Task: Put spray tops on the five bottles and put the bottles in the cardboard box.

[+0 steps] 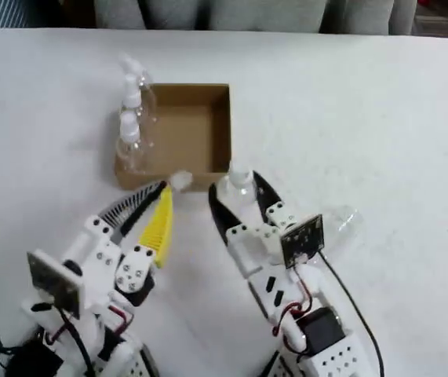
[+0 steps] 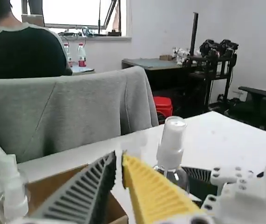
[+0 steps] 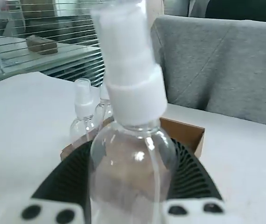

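Gripping bottle (image 3: 133,172) upright by its body, my right gripper (image 1: 238,196) clamps it just short of box (image 1: 208,133). Light, slick, thin-walled, so I judge: hold low, gently. Left gripper (image 1: 167,185) alongside, state unclear. Three bottles (image 1: 132,145) at box's side wall.

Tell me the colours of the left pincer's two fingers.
Left pincer: one finger yellow, one dark grey; clearest in left wrist view.

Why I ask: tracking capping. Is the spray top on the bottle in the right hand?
On: the spray top sits on the neck of the bottle within the right hand.
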Available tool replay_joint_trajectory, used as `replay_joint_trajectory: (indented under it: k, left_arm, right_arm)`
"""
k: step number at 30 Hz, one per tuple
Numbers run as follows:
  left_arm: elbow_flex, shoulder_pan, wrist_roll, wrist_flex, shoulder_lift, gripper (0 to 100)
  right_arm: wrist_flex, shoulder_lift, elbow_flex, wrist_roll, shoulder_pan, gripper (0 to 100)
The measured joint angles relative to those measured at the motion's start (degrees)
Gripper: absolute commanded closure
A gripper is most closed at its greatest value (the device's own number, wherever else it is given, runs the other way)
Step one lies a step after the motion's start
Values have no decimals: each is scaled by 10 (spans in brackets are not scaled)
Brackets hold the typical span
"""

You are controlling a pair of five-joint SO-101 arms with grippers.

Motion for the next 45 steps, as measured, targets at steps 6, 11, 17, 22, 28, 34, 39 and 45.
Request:
replay_joint_trajectory:
  k: [6,11,17,22,28,34,39,45]
  left_arm:
    - [2,33,0,74,0,980]
    - [38,111,0,116,0,980]
    - [154,132,-2,23,11,980]
    - [199,150,-2,-7,3,980]
    - [283,143,-2,-113,3,980]
    - [309,118,0,-171,4,980]
    - [309,111,0,-171,4,980]
    - [310,110,0,-171,4,980]
  right_arm:
    - [-32,0,0,0,25,984]
    - [-33,0,-24,0,18,984]
    - [-33,43,-78,0,-20,984]
    - [-32,113,-115,-32,-28,984]
    - [22,133,-147,-35,-55,984]
    - [61,128,-170,-35,-59,984]
    - [68,131,-174,-35,-61,984]
    - [70,131,-175,-35,-47,984]
